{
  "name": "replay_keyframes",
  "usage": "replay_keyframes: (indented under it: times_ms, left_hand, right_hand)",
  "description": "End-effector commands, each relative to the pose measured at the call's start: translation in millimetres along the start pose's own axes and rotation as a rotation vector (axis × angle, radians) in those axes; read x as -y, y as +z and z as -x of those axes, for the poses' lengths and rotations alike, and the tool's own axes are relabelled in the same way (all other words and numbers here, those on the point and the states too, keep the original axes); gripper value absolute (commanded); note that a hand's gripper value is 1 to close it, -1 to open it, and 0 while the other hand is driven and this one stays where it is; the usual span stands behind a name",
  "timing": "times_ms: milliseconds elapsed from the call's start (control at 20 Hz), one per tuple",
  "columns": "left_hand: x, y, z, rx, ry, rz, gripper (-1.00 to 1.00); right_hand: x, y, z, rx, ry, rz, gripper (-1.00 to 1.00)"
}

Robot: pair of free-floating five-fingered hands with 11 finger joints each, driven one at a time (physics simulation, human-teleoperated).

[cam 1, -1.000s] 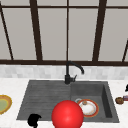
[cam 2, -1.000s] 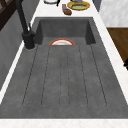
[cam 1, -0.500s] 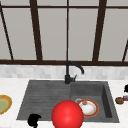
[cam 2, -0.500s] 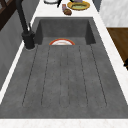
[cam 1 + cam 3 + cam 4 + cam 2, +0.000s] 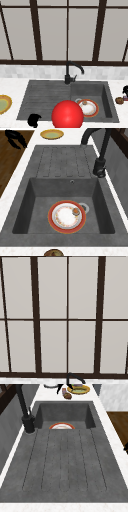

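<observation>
Where the white tabletop (image 5: 10, 86) runs on to the right of the sink (image 5: 25, 105), a small brown lump (image 5: 119, 100) lies on it just off the basin's rim; the left side view shows the lump (image 5: 67, 395) at the far end, beside a yellow plate (image 5: 83, 389)

- Right hand (image 5: 125, 90): nearest hand to the lump, just above it in the front view and toward the wall, so the lump lies forward of it and slightly sinkward. Touching or apart: cannot tell. Cut off by the picture's edge, two dark fingers, spread apart, from the left side; fingers straight or curled cannot be told
- Lump: roundish, no long axis to make out; what it is, too small to tell
- Left hand (image 5: 33, 120): well apart, at the sink's front left corner; in the right side view (image 5: 15, 139) it hangs over the wooden floor (image 5: 10, 165), off the tabletop's edge, fingers curled, holding nothing
- Basin: red-rimmed white plate (image 5: 67, 216) flat on the bottom, a small brown bit on its rim, next to the drain
- Red ball (image 5: 67, 115): large, low in the front view, hiding part of the sink's front; its resting place is unclear
- Black tap (image 5: 71, 72) behind the sink; yellow-green dish (image 5: 3, 103) on the left tabletop; window (image 5: 67, 318) above
</observation>
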Motion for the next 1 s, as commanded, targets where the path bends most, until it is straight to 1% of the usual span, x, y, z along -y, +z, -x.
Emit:
replay_keyframes:
  times_ms: [0, 200, 400, 600, 650, 750, 800, 850, 900, 950]
  left_hand:
    - [0.0, 0.0, 0.0, 0.0, 0.0, 0.0, 0.0]
    - [0.0, 0.0, 0.0, 0.0, 0.0, 0.0, 0.0]
    - [0.0, 0.0, 0.0, 0.0, 0.0, 0.0, 0.0]
    - [0.0, 0.0, 0.0, 0.0, 0.0, 0.0, 0.0]
    - [0.0, 0.0, 0.0, 0.0, 0.0, 0.0, 0.0]
    - [0.0, 0.0, 0.0, 0.0, 0.0, 0.0, 0.0]
    - [0.0, 0.0, 0.0, 0.0, 0.0, 0.0, 0.0]
    - [0.0, 0.0, 0.0, 0.0, 0.0, 0.0, 0.0]
    - [0.0, 0.0, 0.0, 0.0, 0.0, 0.0, 0.0]
    - [0.0, 0.0, 0.0, 0.0, 0.0, 0.0, 0.0]
  right_hand:
    - [-7.3, -12.2, -2.8, -0.018, -0.12, -0.011, -1.0]
    - [-15.9, -27.1, -6.5, -0.02, -0.125, -0.018, -1.0]
    - [-24.4, -25.2, -7.2, -0.029, -0.131, 0.015, -1.0]
    - [-32.6, -22.8, -7.9, -0.053, -0.132, 0.071, -1.0]
    - [-33.2, -22.3, -8.3, -0.055, -0.136, 0.078, 1.0]
    - [-40.5, -9.3, -5.7, -0.049, -0.12, 0.15, 1.0]
    - [-37.5, -11.0, -5.9, -0.046, -0.095, 0.193, 1.0]
    - [-36.3, -11.2, -5.0, -0.042, -0.091, 0.228, 1.0]
    - [-32.6, -11.5, -2.0, -0.037, -0.091, 0.257, 1.0]
    - [-32.1, -13.7, -1.6, -0.041, -0.082, 0.269, 1.0]
